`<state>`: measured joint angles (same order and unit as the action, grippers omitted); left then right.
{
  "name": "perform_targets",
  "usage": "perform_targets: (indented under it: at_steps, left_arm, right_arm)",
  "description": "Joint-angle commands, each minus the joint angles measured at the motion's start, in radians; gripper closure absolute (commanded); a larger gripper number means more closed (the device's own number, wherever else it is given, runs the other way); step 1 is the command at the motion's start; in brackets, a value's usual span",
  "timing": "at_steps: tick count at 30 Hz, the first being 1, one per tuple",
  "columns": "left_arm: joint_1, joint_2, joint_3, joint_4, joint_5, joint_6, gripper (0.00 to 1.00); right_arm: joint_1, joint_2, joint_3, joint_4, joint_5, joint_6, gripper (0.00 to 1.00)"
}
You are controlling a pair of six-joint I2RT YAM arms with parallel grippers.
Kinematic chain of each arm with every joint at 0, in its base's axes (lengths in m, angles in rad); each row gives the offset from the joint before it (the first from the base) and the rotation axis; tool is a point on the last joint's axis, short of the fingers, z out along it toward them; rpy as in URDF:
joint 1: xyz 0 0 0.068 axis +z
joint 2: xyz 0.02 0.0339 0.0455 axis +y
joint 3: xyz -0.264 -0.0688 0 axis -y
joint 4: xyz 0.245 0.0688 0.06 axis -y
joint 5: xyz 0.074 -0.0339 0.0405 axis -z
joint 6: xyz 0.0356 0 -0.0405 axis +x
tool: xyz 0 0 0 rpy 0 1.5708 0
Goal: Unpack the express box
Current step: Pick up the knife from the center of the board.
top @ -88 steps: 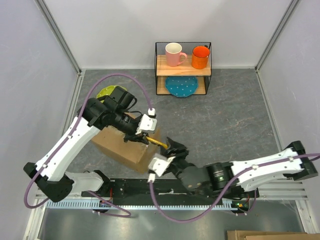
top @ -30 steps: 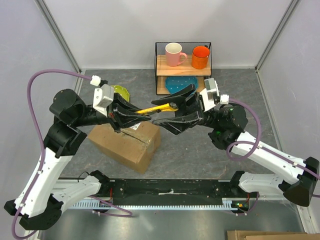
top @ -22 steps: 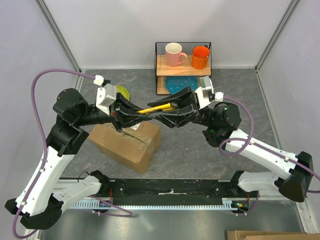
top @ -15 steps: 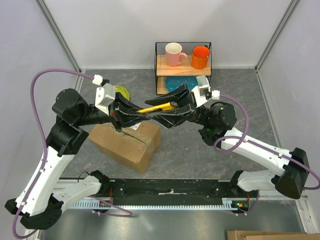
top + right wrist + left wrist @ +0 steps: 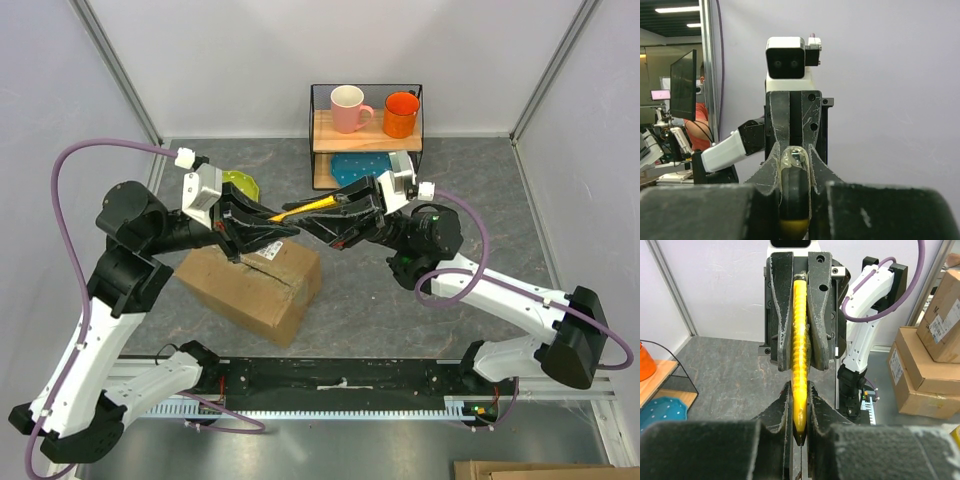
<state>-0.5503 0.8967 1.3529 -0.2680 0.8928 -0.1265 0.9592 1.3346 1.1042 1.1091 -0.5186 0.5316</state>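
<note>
Grey table [image 5: 470, 215], express box [image 5: 250, 290] toward its left edge, left gripper [image 5: 280, 225] and right gripper [image 5: 325, 218] pinching yellow knife [image 5: 308, 206] mid-air

Both ends of utility knife [image 5: 306, 207] buried between clamped fingers of left gripper [image 5: 288, 228] and right gripper [image 5: 318, 222]; blade condition indiscernible. Right wrist view: utility knife end-on only. Far edge of express box [image 5: 262, 290], below left gripper, covered by left arm [image 5: 120, 300]. Yellow-green plate [image 5: 240, 183] behind left gripper partly hidden.

Two mugs [image 5: 349, 108] [image 5: 400, 114], two plates [image 5: 362, 172], one express box [image 5: 255, 285], one knife [image 5: 310, 206].
</note>
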Motion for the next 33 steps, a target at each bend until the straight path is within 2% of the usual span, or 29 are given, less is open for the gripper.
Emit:
perform_targets:
  at_steps: [1,3,4,5,7,9,13,19,22,23,28,29,30,31,33]
  left_arm:
    - [-0.003,-0.012,-0.005,0.047,0.041,-0.036,0.98]
    - [-0.002,-0.016,-0.005,0.020,0.032,-0.025,0.92]
    - [-0.002,-0.018,-0.001,0.001,0.017,-0.018,0.81]
    - [-0.002,-0.024,0.005,-0.013,0.003,-0.004,0.61]
    - [-0.002,-0.031,0.011,-0.055,-0.011,0.024,0.55]
    - [-0.002,-0.041,0.018,-0.083,-0.012,0.057,0.54]
    - [-0.002,-0.056,0.017,-0.105,0.006,0.091,0.61]
    - [-0.002,-0.059,0.014,-0.143,0.052,0.125,0.78]
    - [-0.002,-0.058,0.017,-0.151,0.070,0.152,0.90]
    - [-0.002,-0.056,0.020,-0.157,0.078,0.156,0.97]
    - [-0.002,-0.056,0.022,-0.185,0.101,0.174,0.98]
    - [-0.002,-0.055,0.022,-0.186,0.103,0.171,0.98]
    - [-0.002,-0.053,0.022,-0.180,0.109,0.166,0.98]
    - [-0.002,-0.053,0.020,-0.165,0.110,0.147,0.98]
    - [-0.002,-0.047,0.023,-0.148,0.116,0.136,0.98]
  right_arm:
    - [0.026,-0.011,0.029,-0.011,0.028,-0.024,1.00]
    - [0.024,-0.029,0.028,-0.050,0.032,-0.047,1.00]
    - [0.024,-0.038,0.028,-0.075,0.038,-0.059,1.00]
    - [0.024,-0.051,0.028,-0.128,0.043,-0.093,1.00]
    - [0.024,-0.086,0.031,-0.184,0.052,-0.129,1.00]
    - [0.024,-0.109,0.043,-0.264,0.051,-0.174,1.00]
    - [0.019,-0.129,0.056,-0.350,0.040,-0.206,1.00]
    - [0.007,-0.147,0.059,-0.385,0.029,-0.203,1.00]
    - [0.007,-0.147,0.060,-0.396,0.029,-0.202,1.00]
    - [0.007,-0.155,0.053,-0.399,0.034,-0.205,1.00]
    - [0.006,-0.172,0.045,-0.413,0.046,-0.222,0.99]
    - [0.004,-0.169,0.048,-0.419,0.039,-0.220,0.93]
    - [0.004,-0.163,0.051,-0.423,0.028,-0.219,0.82]
    - [0.004,-0.157,0.055,-0.426,0.014,-0.216,0.67]
    - [0.004,-0.135,0.060,-0.419,-0.015,-0.194,0.61]
